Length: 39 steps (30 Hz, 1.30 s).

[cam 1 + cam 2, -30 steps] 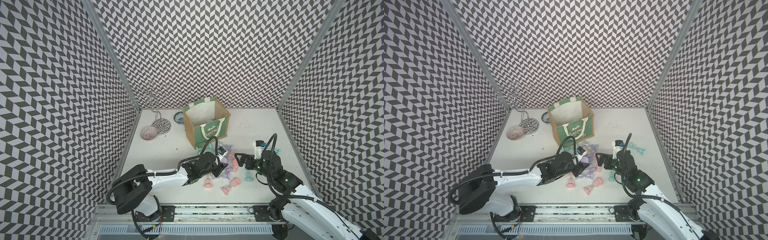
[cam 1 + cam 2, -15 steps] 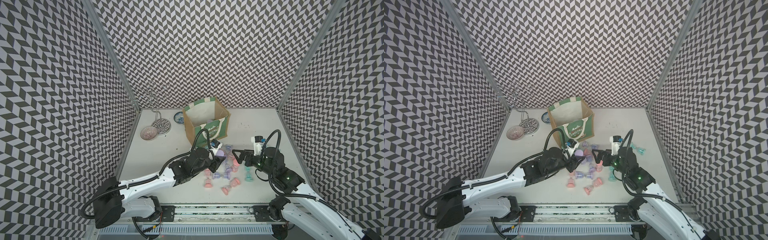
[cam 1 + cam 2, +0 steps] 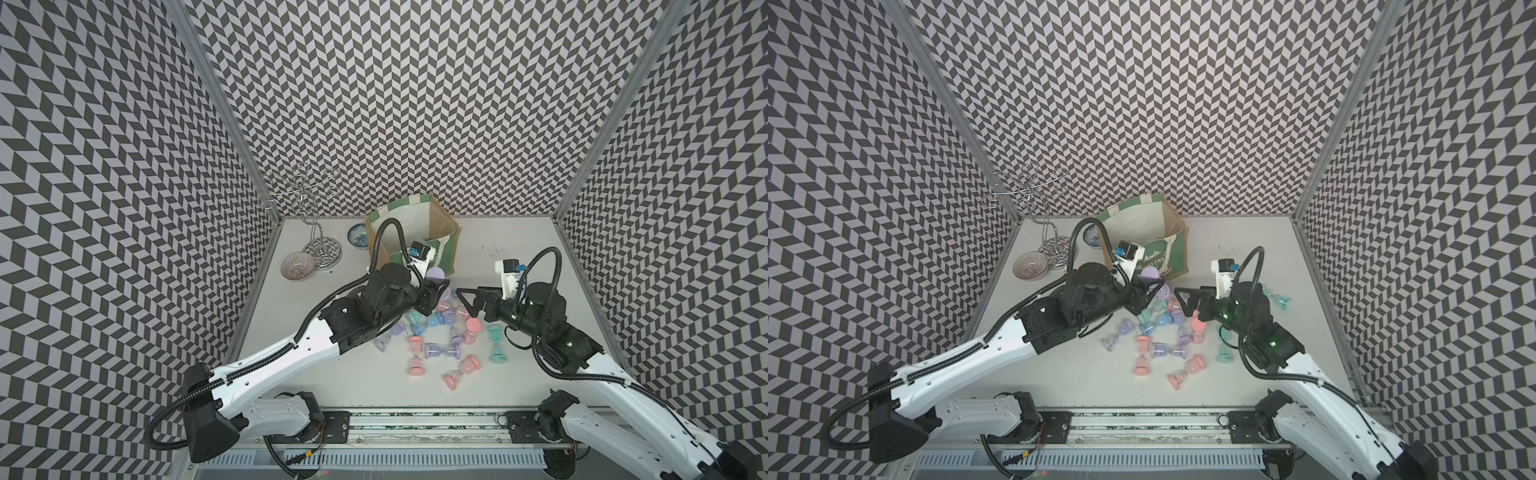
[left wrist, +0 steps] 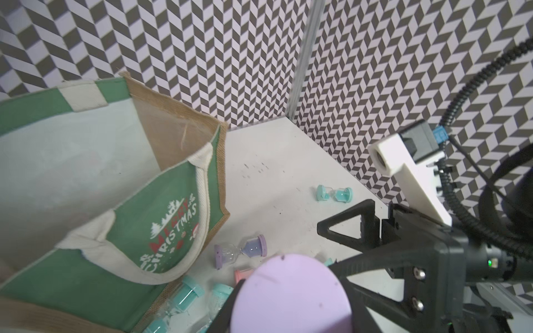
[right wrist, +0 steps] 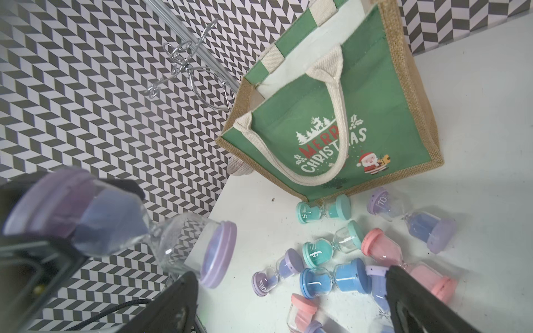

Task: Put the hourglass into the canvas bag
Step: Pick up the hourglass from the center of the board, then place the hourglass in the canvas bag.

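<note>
Broad pale desk [image 3: 519, 249] beneath both claws. Just ahead of the left claw [image 3: 438, 286]: the canvas bag [image 3: 440, 226], upright, mouth open, green panel turned toward the claws. No hourglass seen on the stretch of white lining that shows.

Pinches a purple hourglass [image 5: 115, 227], this left claw, pressed in on it. Carries it tilted and clear of the desk, just short of the bag's front wall, not over the mouth.

Facing it from just beside, the right claw [image 3: 463, 303]: spread wide, holding nothing.

Below and between the two claws, loose hourglasses [image 3: 440, 351] in pink, teal, blue and purple, lying on the desk.

Looks like pickup done. Left to do, by this reading: raise over the striped rim, move above the opening, let go inside.
</note>
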Each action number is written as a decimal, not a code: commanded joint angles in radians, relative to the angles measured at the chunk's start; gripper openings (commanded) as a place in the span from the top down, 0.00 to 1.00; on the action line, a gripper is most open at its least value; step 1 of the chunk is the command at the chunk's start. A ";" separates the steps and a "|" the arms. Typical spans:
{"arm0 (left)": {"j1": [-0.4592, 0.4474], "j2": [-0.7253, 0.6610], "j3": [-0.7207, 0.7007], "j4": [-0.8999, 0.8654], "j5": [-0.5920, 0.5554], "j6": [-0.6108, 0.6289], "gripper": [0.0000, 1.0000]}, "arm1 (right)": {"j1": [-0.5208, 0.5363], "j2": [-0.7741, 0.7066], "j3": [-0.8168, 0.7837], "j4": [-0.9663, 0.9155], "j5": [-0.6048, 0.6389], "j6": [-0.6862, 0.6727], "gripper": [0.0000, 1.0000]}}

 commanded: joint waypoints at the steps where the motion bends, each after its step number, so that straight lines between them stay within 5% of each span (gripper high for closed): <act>1: 0.041 0.018 0.093 -0.042 -0.018 -0.011 0.70 | -0.006 0.011 0.041 0.096 -0.007 -0.009 0.01; 19: 0.385 0.328 0.409 -0.087 0.096 -0.064 0.72 | -0.005 0.172 0.148 0.191 -0.023 -0.030 0.01; 39: 0.460 0.758 0.700 -0.215 0.128 -0.033 0.73 | -0.053 0.249 0.133 0.205 -0.047 -0.001 0.01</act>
